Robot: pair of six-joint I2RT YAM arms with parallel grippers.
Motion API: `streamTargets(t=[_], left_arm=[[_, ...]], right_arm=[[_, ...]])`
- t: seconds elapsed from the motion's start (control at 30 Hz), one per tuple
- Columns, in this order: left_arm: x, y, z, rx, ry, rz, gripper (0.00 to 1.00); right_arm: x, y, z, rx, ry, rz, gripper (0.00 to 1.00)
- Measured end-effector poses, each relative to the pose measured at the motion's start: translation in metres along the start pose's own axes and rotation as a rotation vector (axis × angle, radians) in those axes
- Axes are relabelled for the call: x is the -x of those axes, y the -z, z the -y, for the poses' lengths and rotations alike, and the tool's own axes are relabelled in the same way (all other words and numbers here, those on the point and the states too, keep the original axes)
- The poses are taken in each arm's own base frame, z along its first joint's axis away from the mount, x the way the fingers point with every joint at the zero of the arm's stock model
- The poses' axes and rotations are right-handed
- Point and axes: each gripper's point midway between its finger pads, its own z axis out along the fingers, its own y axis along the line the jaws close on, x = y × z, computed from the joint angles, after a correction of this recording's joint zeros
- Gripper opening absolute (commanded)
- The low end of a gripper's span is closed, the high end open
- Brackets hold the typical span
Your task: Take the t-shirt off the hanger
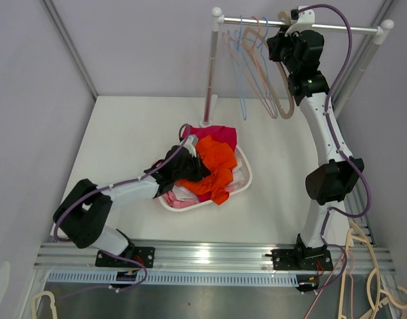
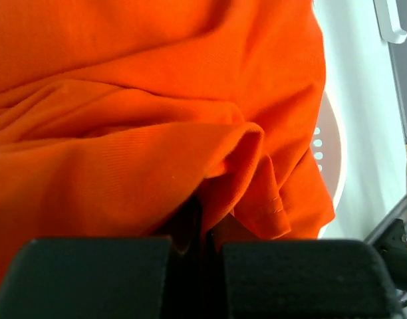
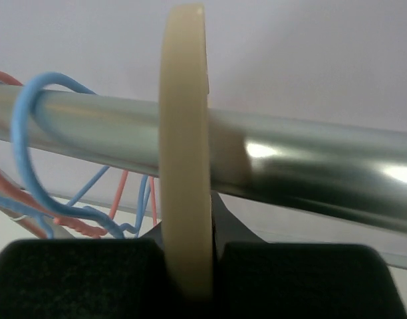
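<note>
The left gripper [image 2: 197, 242] is closed, its pads pressed together, down in the white basket [image 1: 247, 176] on the surface [image 1: 124, 133]. The orange t-shirt [image 2: 157, 133] lies crumpled directly ahead of and against its fingertips. A fold dips toward the gap between them, but I cannot tell whether any cloth is pinched.

The right gripper [image 3: 187, 247] is clamped on the cream hanger [image 3: 185, 133], which rises between its fingers and hooks over the metal rail [image 3: 310, 166] just above. A blue hanger [image 3: 20, 126] hangs on the rail to that gripper's left.
</note>
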Motion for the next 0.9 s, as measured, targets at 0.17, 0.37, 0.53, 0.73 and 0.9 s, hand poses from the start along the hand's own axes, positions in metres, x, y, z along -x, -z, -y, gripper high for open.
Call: streamTargets(t=[0.17, 0.37, 0.53, 0.73, 0.9], left_arm=[[-0.009, -0.01, 0.003, -0.032, 0.041, -0.027, 0.09], [0.001, 0.003, 0.018, -0.047, 0.019, 0.02, 1.0], [0.041, 0.057, 0.04, -0.026, -0.053, 0.195, 0.99], [0.109, 0.146, 0.068, -0.042, -0.085, 0.455, 1.0], [0.124, 0.185, 0.069, -0.03, -0.112, 0.531, 0.99]], right_arm=[[-0.009, -0.002, 0.006, -0.03, 0.003, -0.025, 0.04], [-0.009, -0.002, 0.01, -0.051, 0.01, -0.022, 0.45], [-0.004, 0.004, 0.011, -0.061, 0.02, -0.026, 0.71], [0.019, 0.04, 0.014, -0.116, 0.019, -0.029, 0.99], [0.043, 0.118, 0.017, -0.187, 0.007, -0.013, 1.0]])
